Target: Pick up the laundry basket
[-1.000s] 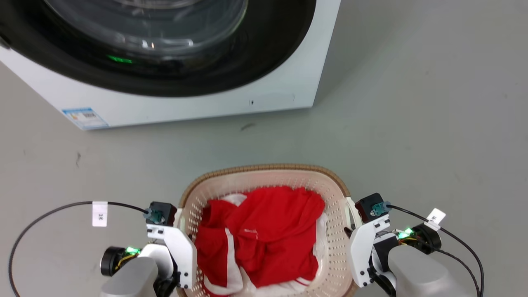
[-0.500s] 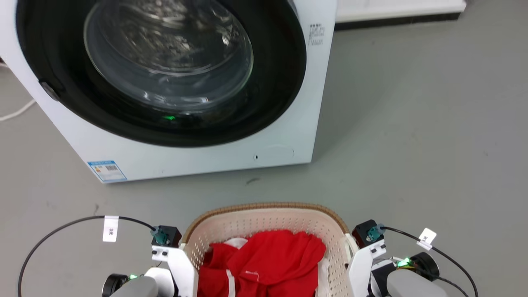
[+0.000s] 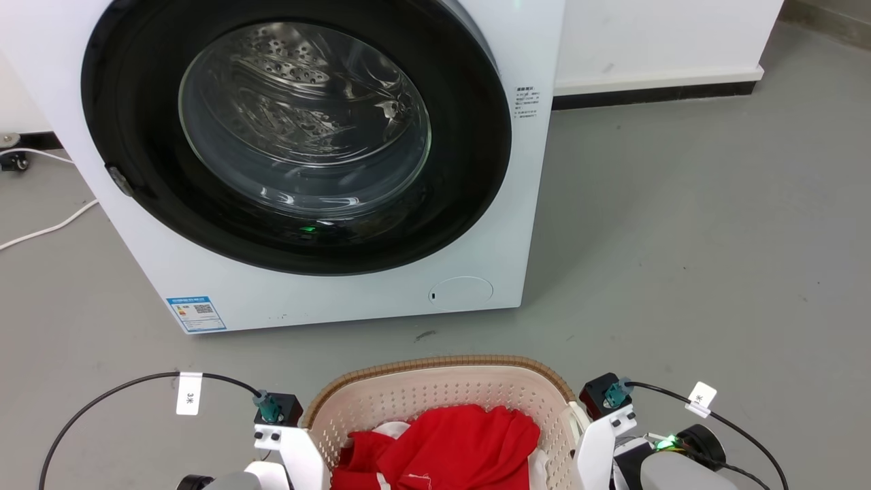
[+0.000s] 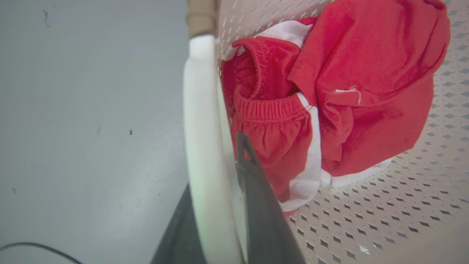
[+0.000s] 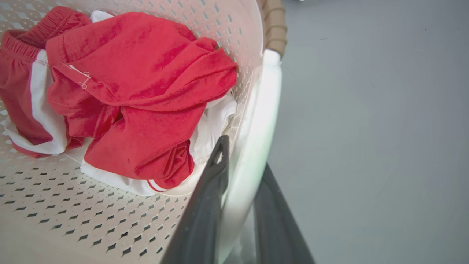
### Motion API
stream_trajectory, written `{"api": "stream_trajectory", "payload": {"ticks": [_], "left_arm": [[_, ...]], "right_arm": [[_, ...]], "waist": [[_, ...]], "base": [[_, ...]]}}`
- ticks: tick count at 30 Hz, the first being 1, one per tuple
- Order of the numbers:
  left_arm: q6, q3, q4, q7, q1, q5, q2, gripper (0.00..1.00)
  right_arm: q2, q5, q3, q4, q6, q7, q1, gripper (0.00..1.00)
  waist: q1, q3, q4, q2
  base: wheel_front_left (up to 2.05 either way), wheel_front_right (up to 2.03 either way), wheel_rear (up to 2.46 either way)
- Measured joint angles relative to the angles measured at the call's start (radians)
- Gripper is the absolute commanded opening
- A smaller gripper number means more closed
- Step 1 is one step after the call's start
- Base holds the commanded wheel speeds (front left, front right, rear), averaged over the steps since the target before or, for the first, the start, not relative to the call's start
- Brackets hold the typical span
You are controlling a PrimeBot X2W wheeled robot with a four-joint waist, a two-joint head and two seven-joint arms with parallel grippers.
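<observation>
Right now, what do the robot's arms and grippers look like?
The left gripper and right gripper each have two long, dark, tapered fingers. In the head view each white wrist bracket carries a black camera block with a teal plug and a black cable bearing a white tag. Forearms are pale grey.

The basket lies at the bottom edge with red clothes inside. Its sides are flanked by the left arm and right arm. Beyond it, on grey floor, stands a white washer with a round glass door.
</observation>
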Motion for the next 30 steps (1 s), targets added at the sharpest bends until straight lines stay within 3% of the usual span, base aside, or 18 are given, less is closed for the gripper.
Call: {"api": "stream_trajectory", "payload": {"ticks": [30], "left_arm": [[0.0,-0.097,0.012,0.01,-0.023,-0.098,0.002,0.0]], "right_arm": [[-0.005,0.067,0.067,0.004,0.0,0.009,-0.007,0.0]], "waist": [[0.0001,-0.003,0.011,0.0]], "base": [[0.0,0.0,0.0]]}}
